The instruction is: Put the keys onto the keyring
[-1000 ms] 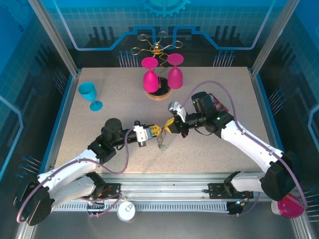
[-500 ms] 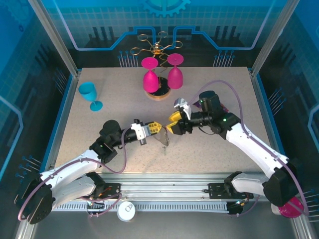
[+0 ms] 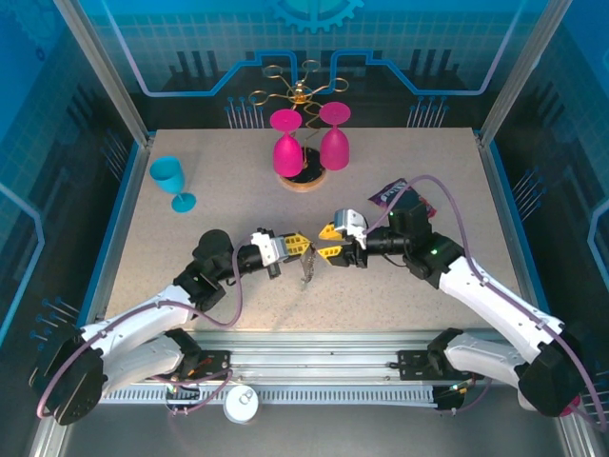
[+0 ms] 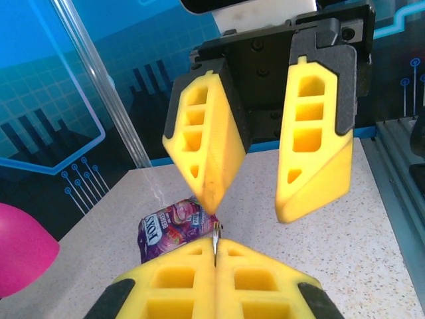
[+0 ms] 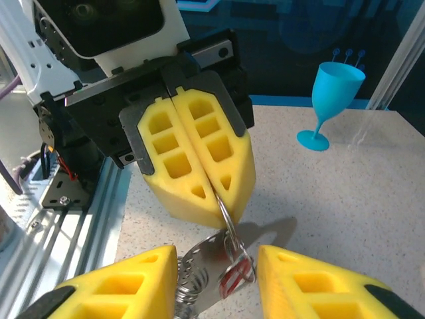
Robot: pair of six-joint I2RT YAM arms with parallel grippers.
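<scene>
My left gripper is shut at mid-table on a thin silvery ring of the keyring, which shows edge-on between its pads. Below that ring hang a flat silvery key with a red mark and a coil of small rings, dangling well above the table. My right gripper faces the left one tip to tip and stands open. In the right wrist view, its fingers flank the hanging key without touching it. The keyring's dark loop is hidden.
A purple snack packet lies behind the right arm, also on the table in the left wrist view. A gold wire rack with two pink glasses stands at the back centre. A blue goblet stands at the far left.
My right gripper went from shut against the left fingertips to open, and its arm swung back, uncovering the purple packet. The left gripper kept its hold on the ring.
</scene>
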